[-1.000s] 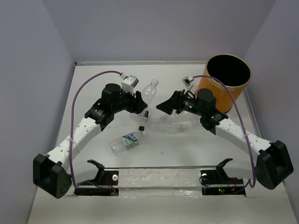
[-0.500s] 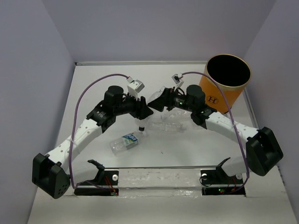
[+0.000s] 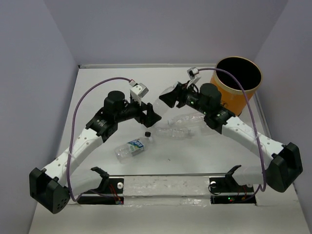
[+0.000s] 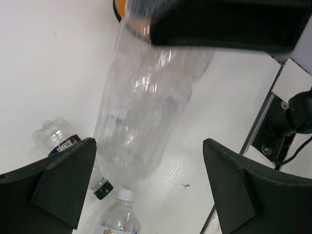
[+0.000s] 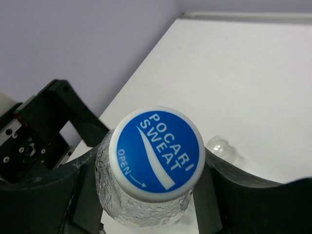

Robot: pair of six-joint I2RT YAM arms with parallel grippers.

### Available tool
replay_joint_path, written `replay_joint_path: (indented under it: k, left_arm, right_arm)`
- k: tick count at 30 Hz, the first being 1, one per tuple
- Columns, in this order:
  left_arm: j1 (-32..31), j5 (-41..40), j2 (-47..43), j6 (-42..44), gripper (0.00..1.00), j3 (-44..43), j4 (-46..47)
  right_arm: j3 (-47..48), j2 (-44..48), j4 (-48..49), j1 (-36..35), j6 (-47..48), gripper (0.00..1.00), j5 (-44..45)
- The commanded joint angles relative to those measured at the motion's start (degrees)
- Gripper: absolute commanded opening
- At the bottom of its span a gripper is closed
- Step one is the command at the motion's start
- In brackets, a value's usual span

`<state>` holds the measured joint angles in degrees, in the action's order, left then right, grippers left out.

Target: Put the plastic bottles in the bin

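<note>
Handover just completed: the left gripper's jaws now stand apart, and the right gripper's jaws are clamped on the neck of a clear bottle, held over the middle of the desk. Only the carry to the bin and the drop remain. Its blue cap reads "POCARI SWEAT" and "OPEN". Other bottles lie on the desk.

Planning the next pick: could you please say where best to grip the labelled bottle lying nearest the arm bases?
I'd grip the labelled bottle around its middle, from above, closing across its width: it lies on its side, bare table along both sides.
</note>
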<state>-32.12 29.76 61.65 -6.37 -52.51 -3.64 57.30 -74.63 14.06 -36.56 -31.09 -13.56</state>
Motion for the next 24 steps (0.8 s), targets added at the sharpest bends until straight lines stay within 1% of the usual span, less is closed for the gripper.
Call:
replay_joint_path:
  k: [1, 2, 3, 5, 6, 8, 9, 10, 13, 16, 19, 21, 22, 24]
  left_arm:
    - [-0.31, -2.5, -6.62, 0.57, 0.99, 0.3, 0.47]
    - [-0.31, -3.9, -7.76, 0.31, 0.99, 0.74, 0.82]
    - [-0.31, -6.62, -9.68, 0.13, 0.99, 0.92, 0.83]
    - [-0.31, -9.35, -11.89, -0.39, 0.99, 1.62, 1.09]
    - [-0.31, -11.89, -14.08, -0.74, 0.99, 2.06, 1.26]
    - [-0.31, -13.75, -16.28, -1.45, 0.99, 2.94, 2.49]
    - [-0.31, -15.15, -18.3, -1.71, 0.99, 3.72, 2.76]
    - [-0.31, -15.86, -19.01, -1.89, 0.99, 3.82, 3.02]
    - [-0.31, -19.11, -20.95, -2.5, 0.99, 4.26, 3.02]
    - [-0.31, -22.88, -21.39, -2.77, 0.99, 3.82, 1.53]
    - [-0.31, -25.1, -21.57, -3.03, 0.99, 3.56, 0.48]
    - [-0.31, -24.93, -21.92, -3.21, 0.99, 3.47, 0.48]
    - [-0.31, -24.92, -22.09, -3.21, 0.99, 3.47, 0.48]
    - [-0.14, -25.54, -22.45, -3.3, 0.99, 3.56, 0.56]
  right_arm:
    - [11.06, 6.51, -7.02, 3.33, 12.8, 0.33, 19.52]
    - [14.04, 7.91, -9.56, 5.51, 15.51, 0.32, 21.54]
    - [15.72, 8.27, -10.89, 6.92, 16.58, 0.31, 24.43]
    - [20.37, 8.62, -14.05, 10.26, 19.21, 0.31, 27.35]
    - [21.7, 8.62, -16.24, 14.19, 19.57, 0.3, 29.8]
    - [23.82, 8.19, -17.93, 17.99, 21.5, 0.3, 33.06]
    - [25.39, 6.97, -17.93, 20.88, 22.56, 0.29, 37.95]
    - [26.28, 6.95, -18.02, 20.91, 23.87, 0.29, 40.08]
    - [30.05, -0.66, -18.98, 26.78, 29.4, 0.29, 45.62]
    - [32.61, -5.07, -20.91, 29.95, 30.39, 0.29, 47.49]
    - [32.0, -7.54, -23.64, 32.86, 27.76, 0.29, 44.77]
    - [30.78, -7.81, -23.91, 32.86, 27.84, 0.47, 44.24]
    - [30.77, -7.98, -23.91, 32.86, 27.84, 0.61, 44.67]
    - [31.29, -8.6, -25.92, 32.86, 28.1, 0.99, 45.55]
